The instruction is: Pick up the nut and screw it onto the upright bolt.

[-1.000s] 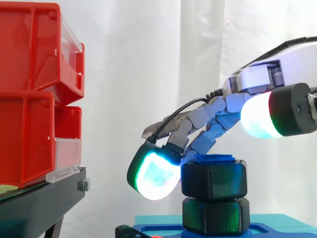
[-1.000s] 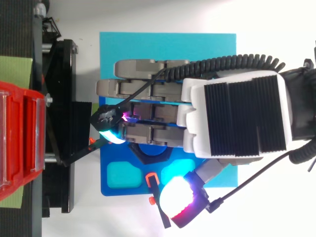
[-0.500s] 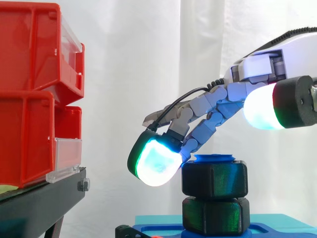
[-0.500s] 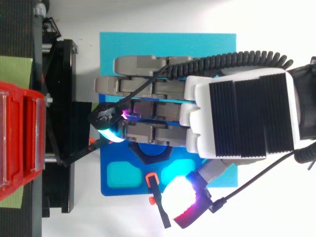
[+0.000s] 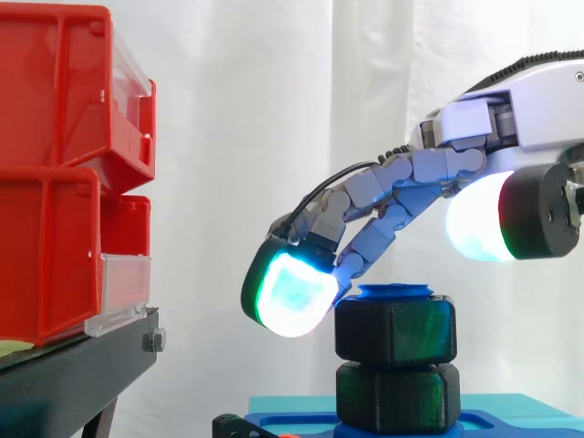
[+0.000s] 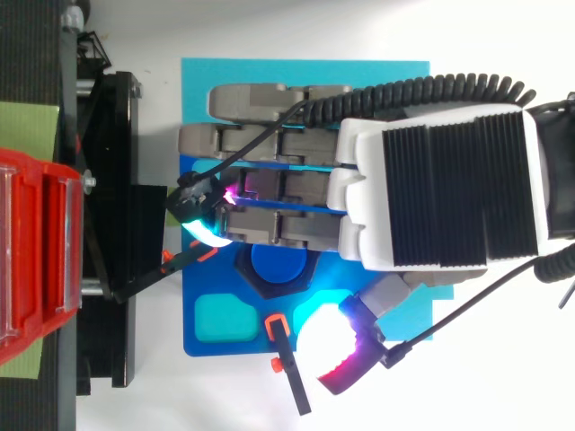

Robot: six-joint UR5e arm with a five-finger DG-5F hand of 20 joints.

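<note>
A black hex nut (image 5: 394, 329) sits on the upright blue bolt (image 5: 394, 292), stacked on a second black nut (image 5: 397, 397) at the base. From above, the bolt's round blue top (image 6: 277, 262) shows inside the nut's dark rim (image 6: 260, 286). My hand (image 6: 440, 193) hangs over and beside the bolt, fingers stretched out and relaxed, holding nothing. One glowing cyan fingertip (image 5: 292, 297) hovers just left of the upper nut, apart from it. The thumb's white pad (image 5: 479, 219) floats above and to the right of the nut.
The bolt stands on a blue fixture (image 6: 216, 314) over a light blue plate (image 6: 305, 81). Red bins (image 5: 64, 164) rest on a black stand (image 5: 73, 374) to the left. A small black and orange clamp (image 6: 283, 359) grips the fixture's edge.
My hand has risen a little and slid sideways off the bolt, uncovering its blue top in the top view. The nut has stayed on the bolt.
</note>
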